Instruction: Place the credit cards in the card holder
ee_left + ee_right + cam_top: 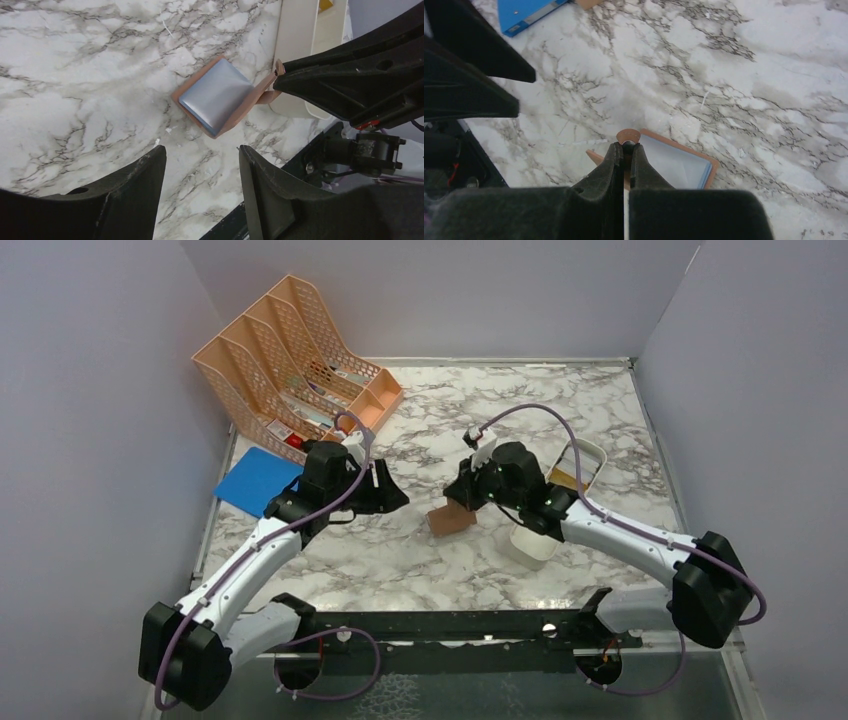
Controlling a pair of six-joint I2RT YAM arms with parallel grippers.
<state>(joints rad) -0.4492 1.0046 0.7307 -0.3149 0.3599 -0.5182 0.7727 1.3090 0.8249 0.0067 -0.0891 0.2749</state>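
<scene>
Right wrist view showed your right claw (624,150) pinched tight on the snap tab (628,135) of the card holder (679,162), with no gap between the fingers. From the left wrist view the holder hung open in the air, light blue lining (215,95) facing up and one flap raised by that pinch. Your left claw (201,155) was partly open and empty, hovering near the holder without touching it. Of the credit cards (568,478) only a yellowish-gold patch showed, in the white tray (592,452) beside the right arm; how many lay there could not be told.

The step in hand looked like opening and steadying the holder. To do it well, you would want the tab held low and the lining flat on the bench, because a wallet this light would likely slide or lift if pulled upward. The slots should face the left claw. A thin card would need gripping by one edge and feeding edge-first, in line with the slot.
</scene>
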